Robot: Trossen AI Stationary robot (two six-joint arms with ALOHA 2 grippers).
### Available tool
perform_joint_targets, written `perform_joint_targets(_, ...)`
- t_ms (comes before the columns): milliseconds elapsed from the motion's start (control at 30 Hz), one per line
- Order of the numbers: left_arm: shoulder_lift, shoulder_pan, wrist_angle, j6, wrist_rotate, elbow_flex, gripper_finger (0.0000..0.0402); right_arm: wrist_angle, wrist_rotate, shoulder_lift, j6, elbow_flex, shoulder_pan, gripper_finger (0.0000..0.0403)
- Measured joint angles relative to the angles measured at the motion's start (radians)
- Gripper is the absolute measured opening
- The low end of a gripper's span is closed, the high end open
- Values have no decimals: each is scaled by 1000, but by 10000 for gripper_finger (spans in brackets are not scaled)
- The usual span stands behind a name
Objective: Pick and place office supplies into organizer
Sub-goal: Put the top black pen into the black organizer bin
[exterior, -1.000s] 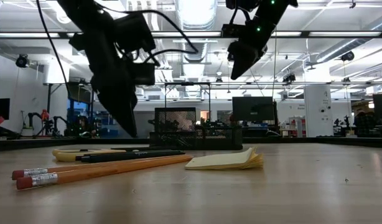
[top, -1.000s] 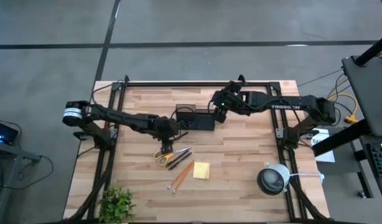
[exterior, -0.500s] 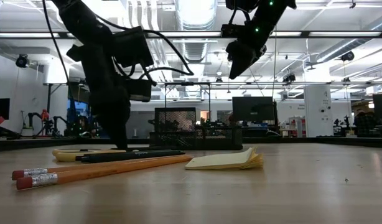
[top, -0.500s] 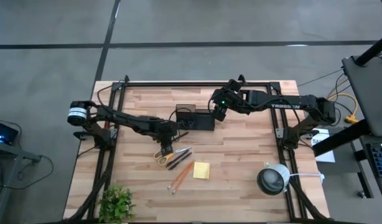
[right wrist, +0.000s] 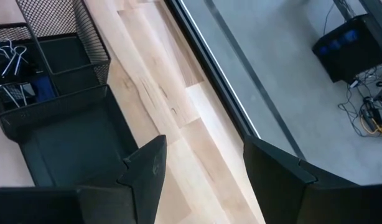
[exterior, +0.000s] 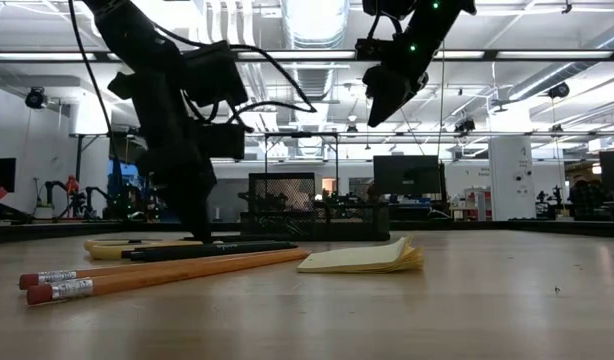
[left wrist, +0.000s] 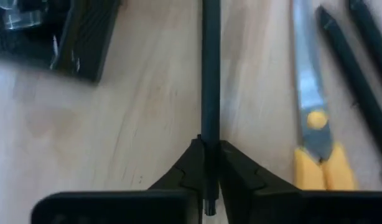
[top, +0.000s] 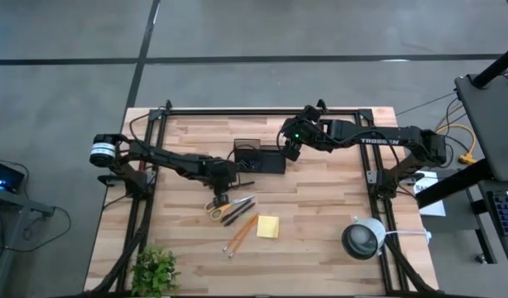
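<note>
On the wooden table [top: 320,199], left gripper [left wrist: 208,163] pinches a slim dark pen [left wrist: 210,74] beside the yellow-handled steel scissors [left wrist: 314,118], near the black mesh organizer [top: 259,156]. Pen likely light, stiff, slick; grip near end. Right gripper [right wrist: 203,163] half open, empty, above organizer.

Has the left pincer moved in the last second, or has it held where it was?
Yes. In the low view the left pincer has come down from above the scissors to table level; the wrist view shows it shut on a dark pen.
</note>
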Motion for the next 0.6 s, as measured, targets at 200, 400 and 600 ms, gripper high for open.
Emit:
perform_joint_targets(200,-69,1,-138,103,15,44,8,1,0,0,-3,0,-14,201)
perform_joint_targets(400,-198,0,-479,261,-164,179,8,5,1,0,-3,0,-35,201)
perform_joint_targets(600,-258,45,-667,458,-377,393,5,8,3,0,-26,0,-42,201)
